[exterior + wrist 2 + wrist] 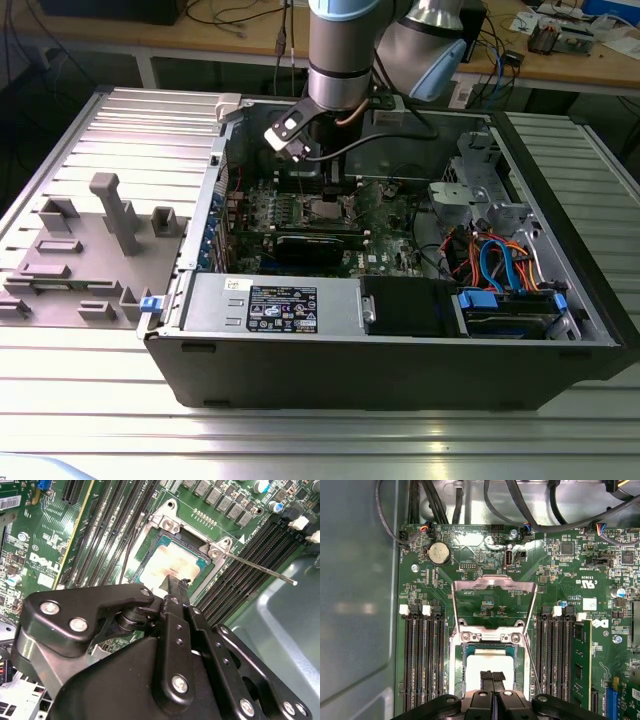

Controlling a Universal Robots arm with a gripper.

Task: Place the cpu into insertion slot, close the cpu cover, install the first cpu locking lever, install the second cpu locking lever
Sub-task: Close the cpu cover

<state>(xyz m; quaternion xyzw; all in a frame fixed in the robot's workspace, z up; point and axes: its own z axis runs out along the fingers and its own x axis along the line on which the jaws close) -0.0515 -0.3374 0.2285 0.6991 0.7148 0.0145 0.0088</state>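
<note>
The gripper (pixel 492 675) hangs inside an open computer case (pixel 350 365), its jaws together with nothing between them. The tips sit just above the cpu (pixel 487 665), which lies flat in the insertion slot (pixel 469 650). The cpu cover (pixel 494 585) stands swung open from the slot's hinge edge. A thin lever rod (pixel 260 570) juts out beside the slot.

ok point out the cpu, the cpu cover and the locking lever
cpu (pixel 472 670): first wrist view, bare silver top.
cpu cover (pixel 492 583): first wrist view, end bar of the open frame.
locking lever (pixel 260 570): second wrist view, middle of the thin rod.
</note>
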